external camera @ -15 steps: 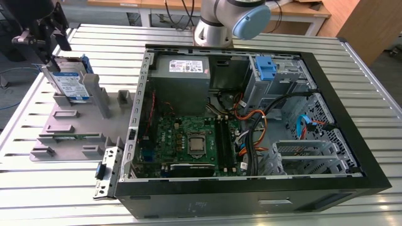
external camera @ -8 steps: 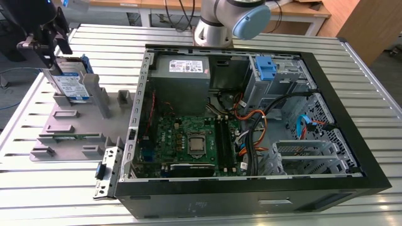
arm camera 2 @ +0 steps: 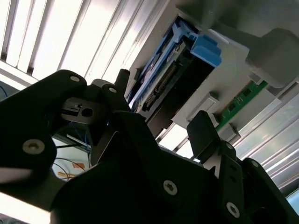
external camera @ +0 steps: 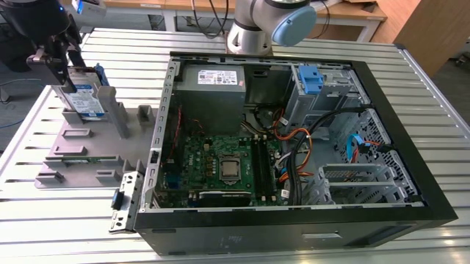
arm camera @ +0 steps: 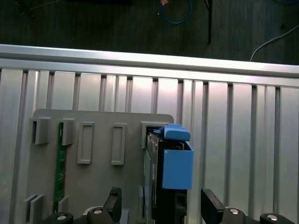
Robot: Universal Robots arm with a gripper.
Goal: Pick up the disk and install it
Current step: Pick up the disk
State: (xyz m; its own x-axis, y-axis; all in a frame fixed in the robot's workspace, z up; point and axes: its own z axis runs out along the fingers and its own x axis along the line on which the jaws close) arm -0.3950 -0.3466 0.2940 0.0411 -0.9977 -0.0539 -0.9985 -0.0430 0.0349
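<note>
**Item 1. Gripper** (arm camera: 161, 196): its fingers (arm camera: 211, 205) were spread wide. One stood on each side of the disk with a gap showing on both sides, and nothing was pinched. It was judged to be placed to straddle the disk's flat faces.

**Item 2. Disk** (arm camera: 175, 161): it stood on edge in a slot of the grey holder (arm camera: 98, 177), blue carrier uppermost, probably to offer both faces to the fingers. Its white-and-blue label (external camera: 82, 102) showed in the exterior view, with print too small to read.

**Item 3. Green board** (arm camera: 60, 158): it sat on edge in another slot of the holder.

**Item 4. Slatted table** (external camera: 66, 220): it bore the holder and the case.

**Item 5. Computer case** (external camera: 411, 126): it lay on its side at the exterior view's right of the holder. Its interior was open upward, judged to give access from above.

**Item 6. Power supply** (external camera: 213, 96): a grey box inside the case with a white sticker (external camera: 217, 77), text unreadable.

**Item 7. Blue bracket** (external camera: 312, 80): it stood upright near the case's far wall.
</note>
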